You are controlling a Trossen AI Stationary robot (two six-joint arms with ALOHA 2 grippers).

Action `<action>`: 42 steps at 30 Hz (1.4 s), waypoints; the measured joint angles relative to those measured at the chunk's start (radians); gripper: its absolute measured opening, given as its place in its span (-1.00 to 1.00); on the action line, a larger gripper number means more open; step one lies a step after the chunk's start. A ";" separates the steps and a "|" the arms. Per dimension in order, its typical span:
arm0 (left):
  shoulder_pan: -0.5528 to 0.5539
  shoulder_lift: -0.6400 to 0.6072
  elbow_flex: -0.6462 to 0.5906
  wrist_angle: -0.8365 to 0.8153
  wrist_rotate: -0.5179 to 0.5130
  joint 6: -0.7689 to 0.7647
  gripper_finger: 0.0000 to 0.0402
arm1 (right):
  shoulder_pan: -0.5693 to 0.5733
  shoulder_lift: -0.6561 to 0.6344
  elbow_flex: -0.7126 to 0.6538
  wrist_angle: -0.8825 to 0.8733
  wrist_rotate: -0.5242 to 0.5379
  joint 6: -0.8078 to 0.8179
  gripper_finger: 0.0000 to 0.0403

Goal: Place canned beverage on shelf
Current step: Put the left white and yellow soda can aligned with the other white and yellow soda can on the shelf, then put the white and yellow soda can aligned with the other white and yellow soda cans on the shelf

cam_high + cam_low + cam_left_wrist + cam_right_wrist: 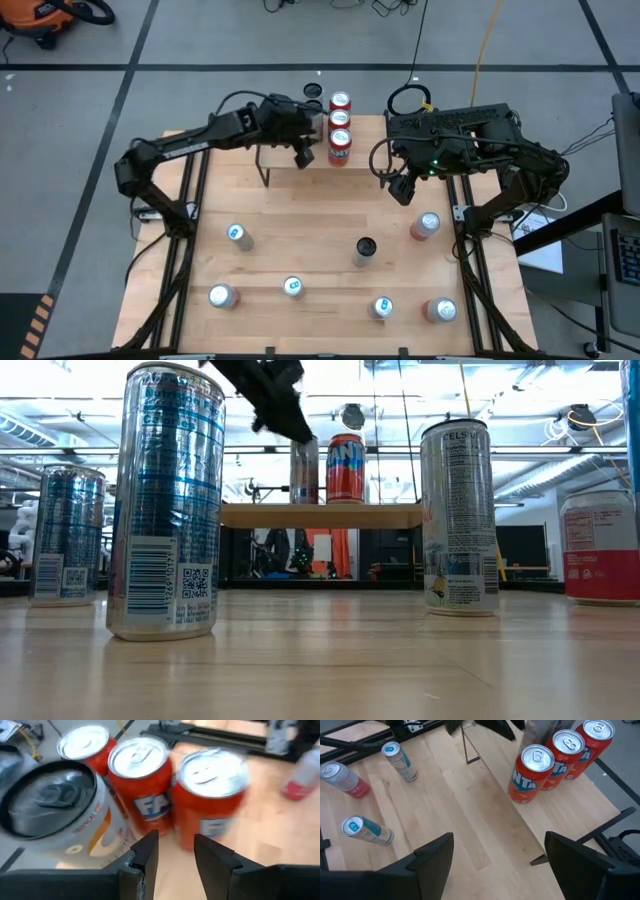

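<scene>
My left end effector [303,155] hovers over the shelf [285,150], fingers slightly apart, empty. At its 2 o'clock, three orange cans [340,128] stand in a row. My right end effector [402,190] waits open above the table [300,250].

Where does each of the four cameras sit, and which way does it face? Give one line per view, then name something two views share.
High view: above the table, facing straight down; both arms show, left gripper by the orange cans.
Low view: at tabletop height, facing level towards the shelf; one dark arm enters from above.
Left wrist view: on the left wrist, facing the orange cans; its fingers show.
Right wrist view: on the right wrist, facing the shelf; right gripper open.
Shared: both wrist views show the orange cans.
</scene>
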 joint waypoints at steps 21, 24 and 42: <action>-0.353 -0.276 0.007 -0.326 0.085 -0.352 -0.37 | 0.103 0.037 0.001 0.052 -0.104 0.134 0.44; -0.450 -0.278 0.007 -0.326 0.050 -0.385 -0.37 | 0.150 0.058 0.001 0.051 -0.103 0.152 0.44; -0.624 -0.278 0.006 -0.338 -0.110 -0.374 -0.37 | 0.286 0.207 0.000 0.112 -0.105 0.291 0.58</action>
